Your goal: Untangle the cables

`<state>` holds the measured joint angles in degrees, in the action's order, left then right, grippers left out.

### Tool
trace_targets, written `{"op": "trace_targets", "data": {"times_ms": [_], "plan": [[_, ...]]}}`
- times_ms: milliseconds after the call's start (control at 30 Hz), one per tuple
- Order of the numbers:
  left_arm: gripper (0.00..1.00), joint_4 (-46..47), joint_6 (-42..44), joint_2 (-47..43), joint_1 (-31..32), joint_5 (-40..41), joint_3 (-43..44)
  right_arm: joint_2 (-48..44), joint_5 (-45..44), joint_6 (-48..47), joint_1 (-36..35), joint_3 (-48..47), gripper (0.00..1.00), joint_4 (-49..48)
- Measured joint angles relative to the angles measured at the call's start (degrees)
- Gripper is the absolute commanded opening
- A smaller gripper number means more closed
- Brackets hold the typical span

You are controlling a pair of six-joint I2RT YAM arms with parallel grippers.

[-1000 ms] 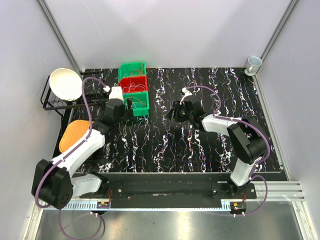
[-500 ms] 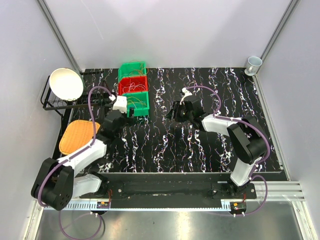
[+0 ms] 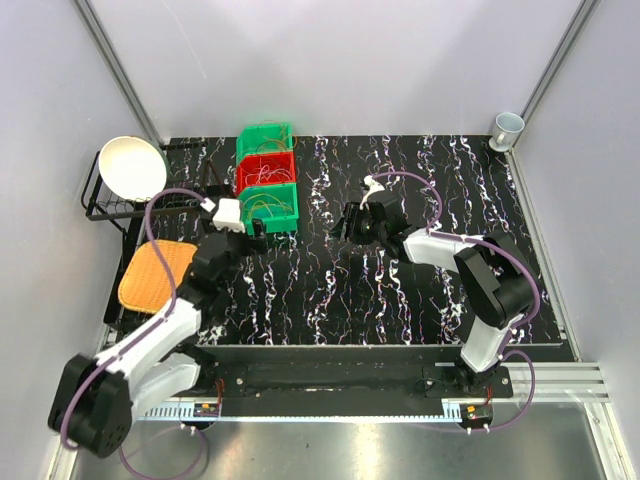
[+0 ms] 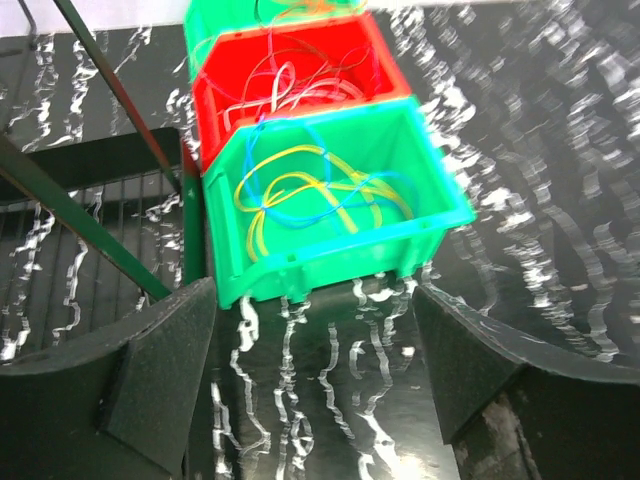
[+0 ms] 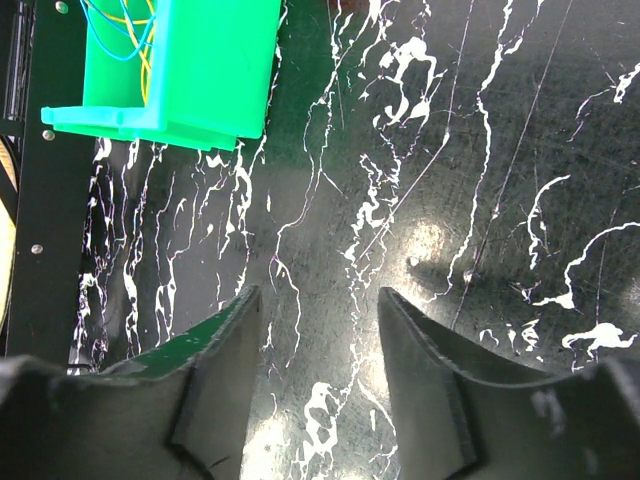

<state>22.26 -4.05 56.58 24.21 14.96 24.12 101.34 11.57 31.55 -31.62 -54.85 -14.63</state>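
Thin cables lie in three bins in a row: a far green bin, a red bin and a near green bin. In the left wrist view, yellow and blue cables loop in the near green bin, and pale and orange cables lie in the red bin. My left gripper is open and empty, just in front of the near green bin. My right gripper is open and empty over the bare table, right of that bin.
A black wire rack at the left holds a white bowl, and its bars stand beside the bins. An orange mat lies below it. A cup stands at the far right corner.
My left arm has drawn back from the bins toward the near edge, and its gripper now sits just in front of the near green bin. The right arm has not moved.
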Motion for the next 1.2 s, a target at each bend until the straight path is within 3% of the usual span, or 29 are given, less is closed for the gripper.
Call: {"op": "trace_targets", "data": {"times_ms": [300,500,667,933,1200], "plan": [[0.99,-19.93,-6.25,-16.15,2.01,-1.42,7.28,0.0,-0.15,0.09,0.0,0.0,1.0,0.02],[0.99,-34.6,-7.61,-21.14,2.01,-1.31,14.45,-0.13,-1.53,-0.2,0.0,0.13,1.0,-0.11],[0.99,-43.43,-8.33,-26.25,2.01,-1.16,14.53,-3.02,-4.63,-1.07,0.0,2.47,1.0,-0.46],[0.99,-49.03,-8.87,-40.39,2.01,-0.07,9.49,-13.99,-16.22,-2.16,0.0,6.56,1.0,-0.24],[0.99,-50.01,-8.9,-46.05,2.01,1.64,8.09,-25.18,-32.76,-2.99,0.0,6.69,1.0,7.21]]}}
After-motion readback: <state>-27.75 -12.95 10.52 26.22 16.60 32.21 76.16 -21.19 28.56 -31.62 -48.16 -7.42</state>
